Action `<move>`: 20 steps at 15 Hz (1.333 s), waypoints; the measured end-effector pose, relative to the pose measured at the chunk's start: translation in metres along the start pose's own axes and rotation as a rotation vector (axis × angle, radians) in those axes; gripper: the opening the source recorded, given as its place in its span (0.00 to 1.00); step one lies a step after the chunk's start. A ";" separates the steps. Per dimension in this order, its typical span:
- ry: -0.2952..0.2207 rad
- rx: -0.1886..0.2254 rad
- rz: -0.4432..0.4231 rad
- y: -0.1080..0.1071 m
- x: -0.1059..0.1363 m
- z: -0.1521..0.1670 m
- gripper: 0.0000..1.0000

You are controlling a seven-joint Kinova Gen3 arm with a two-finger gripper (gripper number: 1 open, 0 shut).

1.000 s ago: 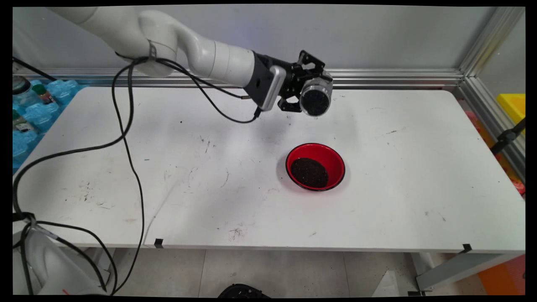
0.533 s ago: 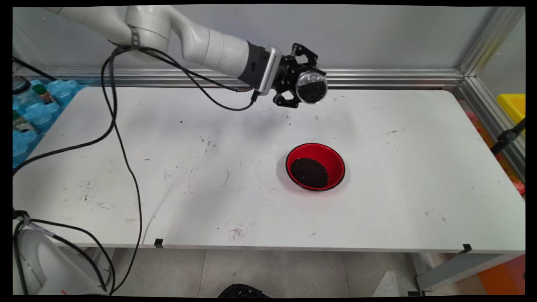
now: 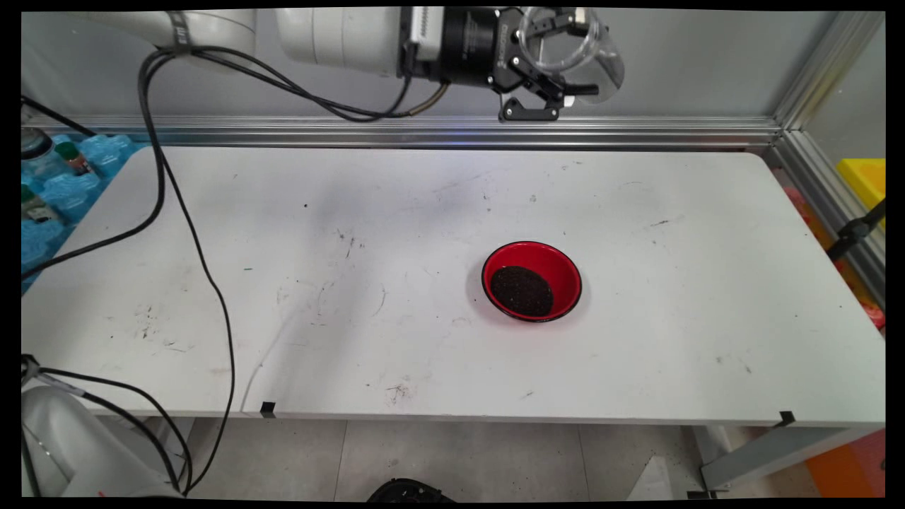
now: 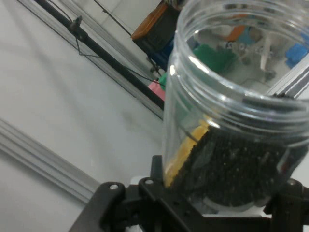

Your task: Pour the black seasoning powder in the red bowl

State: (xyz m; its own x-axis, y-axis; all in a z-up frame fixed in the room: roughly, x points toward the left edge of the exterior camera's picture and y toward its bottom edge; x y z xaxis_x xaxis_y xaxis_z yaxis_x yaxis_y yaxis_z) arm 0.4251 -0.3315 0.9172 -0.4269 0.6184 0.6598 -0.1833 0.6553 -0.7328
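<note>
Gripper clenches a clear plastic jar holding dark granules, high above the table. Well below it sits a red bowl of the same granules.

The jar was clear, glossy plastic with a ribbed threaded neck, and the dark granules inside it looked coarse and matt. The gripper clamped on the jar was matt black, of what looked like plastic or painted metal. The bowl had a glossy red inside with a thin black rim, holding a heap of the same rough dark granules. The bench had a smooth, matt white top, scuffed and smudged with dark marks. The rail behind it was brushed aluminium with a dull sheen.
</note>
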 end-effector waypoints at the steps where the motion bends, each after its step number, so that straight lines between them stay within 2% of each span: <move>1: -0.001 -0.006 -0.018 -0.001 0.000 -0.002 0.00; 4: -0.035 -0.037 -0.060 -0.002 -0.003 -0.006 0.00; 11: -0.173 -0.114 -0.147 0.000 -0.019 -0.009 0.00; 20: -0.308 -0.159 -0.288 -0.005 -0.033 -0.011 0.00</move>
State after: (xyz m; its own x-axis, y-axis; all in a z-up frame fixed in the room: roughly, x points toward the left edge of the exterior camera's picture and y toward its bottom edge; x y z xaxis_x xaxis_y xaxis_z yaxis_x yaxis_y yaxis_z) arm 0.4499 -0.3504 0.9014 -0.6266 0.2591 0.7350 -0.2047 0.8553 -0.4760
